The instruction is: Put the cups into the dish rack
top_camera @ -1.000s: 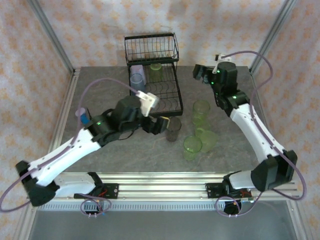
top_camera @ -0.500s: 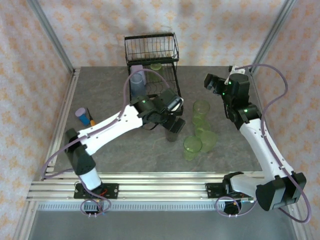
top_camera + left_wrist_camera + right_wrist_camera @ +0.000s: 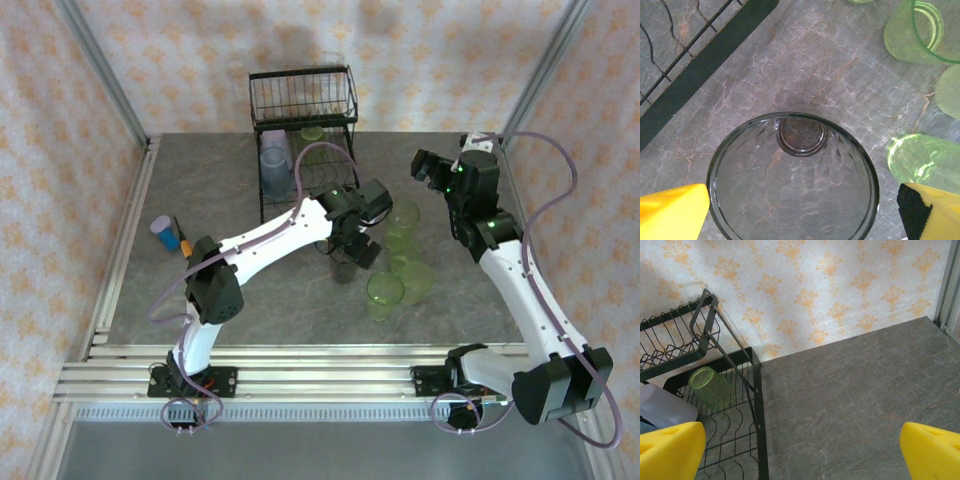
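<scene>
Target of the coming grasp is the smoky grey tumbler [image 3: 800, 136]. It stands upright on the tabletop [image 3: 850, 75], mouth up, long axis vertical, just off the near corner of the dish rack [image 3: 300, 98] and apart from its frame.

The left hand [image 3: 802, 212] hangs directly above this tumbler and looks straight down into it, in line with its axis. The jaws stand fully apart and grip nothing. In the left wrist view, one yellow finger [image 3: 672, 210] lies outside the rim on one side and the other lies outside it on the opposite side, so the rim sits between them. How far the fingertips are above the rim cannot be told.

The right hand [image 3: 800, 454] is raised near the far right of the tabletop, jaws wide and empty, facing the rack. It is well apart from the grey tumbler, so the left arm is the nearer one.

Four light green tumblers [image 3: 403, 215] cluster just right of the grey one. A pale lavender tumbler [image 3: 275, 160] and a green tumbler [image 3: 710, 386] rest in the rack.

The next move likely calls for a straight descent, then closing across the diameter. The nearest green tumbler leaves little clearance for the outer finger.
</scene>
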You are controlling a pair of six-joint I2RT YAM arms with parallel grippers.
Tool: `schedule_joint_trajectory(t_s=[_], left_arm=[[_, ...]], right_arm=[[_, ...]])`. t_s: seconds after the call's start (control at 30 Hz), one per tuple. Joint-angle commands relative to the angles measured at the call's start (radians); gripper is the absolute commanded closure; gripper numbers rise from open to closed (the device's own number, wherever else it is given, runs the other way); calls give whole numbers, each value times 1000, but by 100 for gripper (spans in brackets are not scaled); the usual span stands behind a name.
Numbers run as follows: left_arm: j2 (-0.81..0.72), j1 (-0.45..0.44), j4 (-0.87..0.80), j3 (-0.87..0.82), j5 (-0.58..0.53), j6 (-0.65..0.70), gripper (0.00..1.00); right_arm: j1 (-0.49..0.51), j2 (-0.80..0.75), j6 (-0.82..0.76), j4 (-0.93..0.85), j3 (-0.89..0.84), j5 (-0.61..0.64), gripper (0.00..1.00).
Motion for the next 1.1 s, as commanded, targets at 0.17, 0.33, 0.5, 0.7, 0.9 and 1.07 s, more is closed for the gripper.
schedule_joint_trajectory(t_s=[0.17,0.33,0.5,0.7,0.9,1.07], left_arm=[[24,1,-96,48,-51,-14,1],[50,4,-91,53,-12,-6,1],[83,9,-87,68,19,4,1],[124,13,-85,84,37,23,1],[133,14,-90,89,36,18,5],[104,18,-91,82,28,19,11]], right_arm=[[-13,-23,10,50,-24,34,1],[-15,-24,10,54,-28,36,1],[-15,-24,13,54,-31,31,1],[-16,-27,19,56,-39,23,1],[-15,-29,19,58,-44,26,1],[-15,-28,19,58,-45,28,1]])
